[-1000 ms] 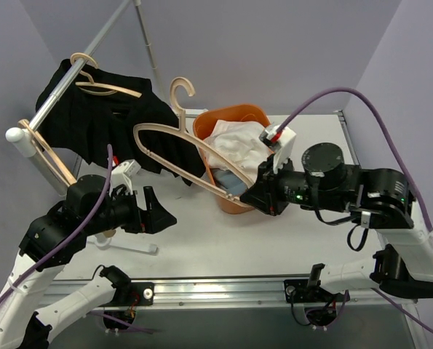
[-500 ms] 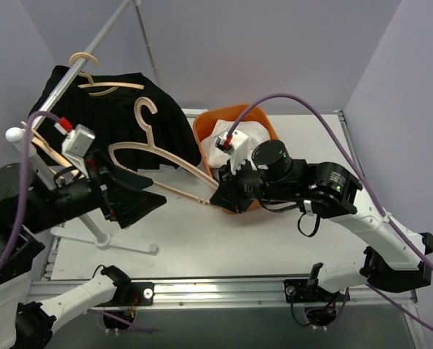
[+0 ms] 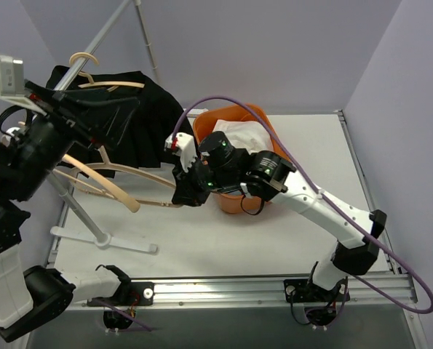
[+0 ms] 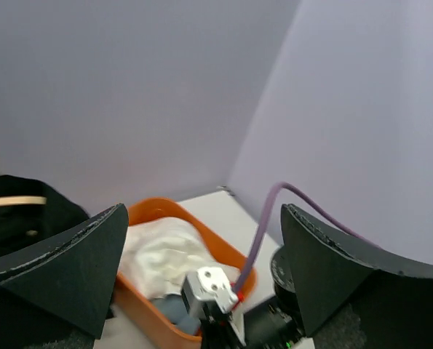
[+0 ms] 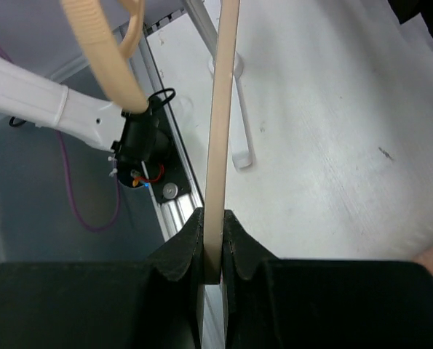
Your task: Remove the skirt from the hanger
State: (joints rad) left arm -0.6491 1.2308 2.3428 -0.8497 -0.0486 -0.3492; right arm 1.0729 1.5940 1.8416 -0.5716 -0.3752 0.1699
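Observation:
The black skirt (image 3: 154, 123) hangs on a wooden hanger (image 3: 118, 85) on the rack rod at the back left. It also shows at the left edge of the left wrist view (image 4: 27, 218). My left gripper (image 3: 110, 116) is raised high beside the skirt. Its jaws are wide open and empty in the left wrist view (image 4: 204, 211). My right gripper (image 3: 181, 195) is shut on the bar of a second, bare wooden hanger (image 3: 118, 173) and holds it well above the table. The right wrist view shows that bar (image 5: 220, 131) pinched between the jaws (image 5: 212, 218).
An orange basket (image 3: 258, 116) holding white cloth (image 3: 238, 134) stands behind the right arm; it also shows in the left wrist view (image 4: 158, 211). The rack's white base (image 3: 103, 236) rests on the table at the left. Purple walls close in the back and sides.
My left arm has risen up to the skirt on the rack. My right gripper has carried the bare hanger leftward and down, away from the basket.

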